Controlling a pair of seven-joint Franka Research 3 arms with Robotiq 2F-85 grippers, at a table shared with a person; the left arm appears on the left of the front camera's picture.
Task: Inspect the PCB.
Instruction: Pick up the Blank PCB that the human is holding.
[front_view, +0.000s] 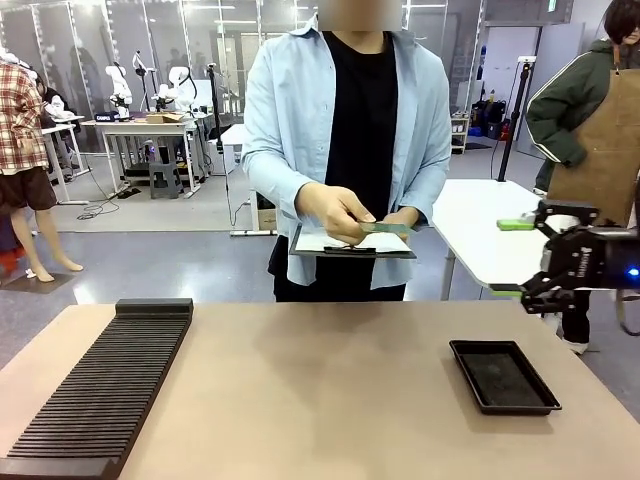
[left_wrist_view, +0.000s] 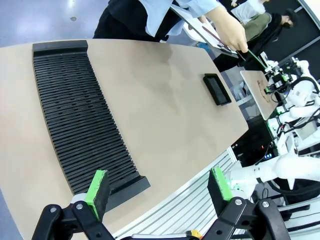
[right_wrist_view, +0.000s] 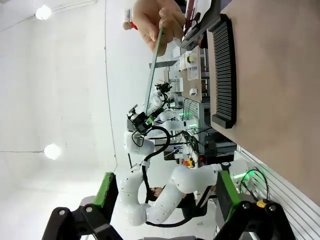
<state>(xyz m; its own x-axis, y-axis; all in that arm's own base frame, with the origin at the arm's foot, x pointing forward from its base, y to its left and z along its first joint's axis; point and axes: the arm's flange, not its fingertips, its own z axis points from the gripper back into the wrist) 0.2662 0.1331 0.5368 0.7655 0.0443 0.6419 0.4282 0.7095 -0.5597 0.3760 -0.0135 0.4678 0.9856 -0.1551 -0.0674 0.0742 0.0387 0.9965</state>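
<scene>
Across the table a person holds the thin green PCB (front_view: 386, 228) in one hand, just above a white clipboard (front_view: 350, 243) held in the other. My right gripper (front_view: 535, 252) hangs open and holds nothing at the table's right edge, well to the right of the PCB. In the right wrist view the PCB (right_wrist_view: 154, 60) shows edge-on, pinched in the person's hand (right_wrist_view: 155, 20), far beyond my open right gripper (right_wrist_view: 166, 192). My left gripper (left_wrist_view: 159, 187) is open with nothing in it, above the near table edge. From there the PCB (left_wrist_view: 255, 55) is a thin green line far off.
A long black slotted rack (front_view: 100, 390) lies at the table's left. A shallow black tray (front_view: 503, 375) sits at the right front. A white table (front_view: 480, 230) stands behind. A second person in an apron stands at the far right.
</scene>
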